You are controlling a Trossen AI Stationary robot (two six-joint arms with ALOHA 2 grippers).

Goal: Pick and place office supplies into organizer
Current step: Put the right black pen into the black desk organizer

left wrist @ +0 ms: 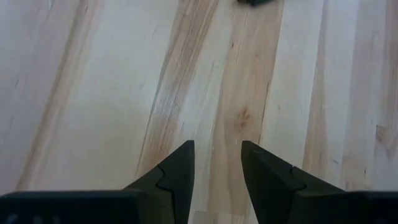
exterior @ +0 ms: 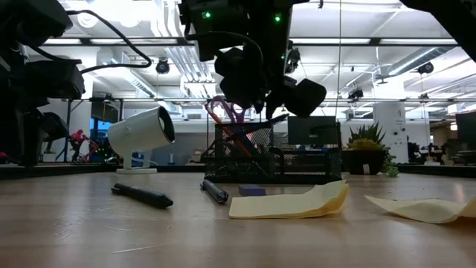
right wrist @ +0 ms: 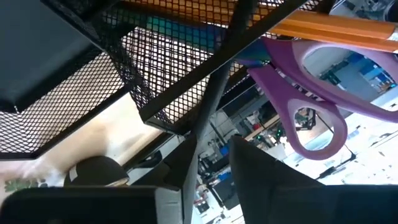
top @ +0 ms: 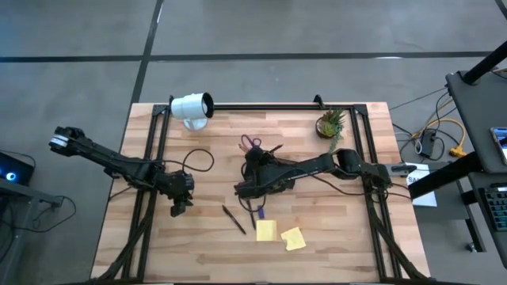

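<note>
The black mesh organizer (exterior: 301, 160) stands mid-table. Purple-handled scissors (right wrist: 311, 93) and an orange pencil (right wrist: 323, 28) stick up out of it. My right gripper (right wrist: 211, 165) hovers just above its rim, fingers apart. A dark pen (right wrist: 214, 93) slants down from beside the fingers into the organizer. Two dark pens (top: 234, 219) (top: 253, 215) lie flat on the wood near the front. Two yellow sticky pads (top: 267, 230) (top: 293, 238) lie beside them. My left gripper (left wrist: 217, 155) stands open over bare wood at the table's left. My right gripper has the dark pen's upper part (right wrist: 199, 134) close beside one finger (right wrist: 183, 177), and I cannot tell whether they touch. The fingers slant down from the table's right. The pen leans inside the organizer.
A white cylindrical lamp (top: 192, 107) lies at the far left and a small potted plant (top: 330, 124) at the far right. A black frame rail (top: 261, 105) runs along the far edge. Bare wood lies around my left gripper (top: 179, 209).
</note>
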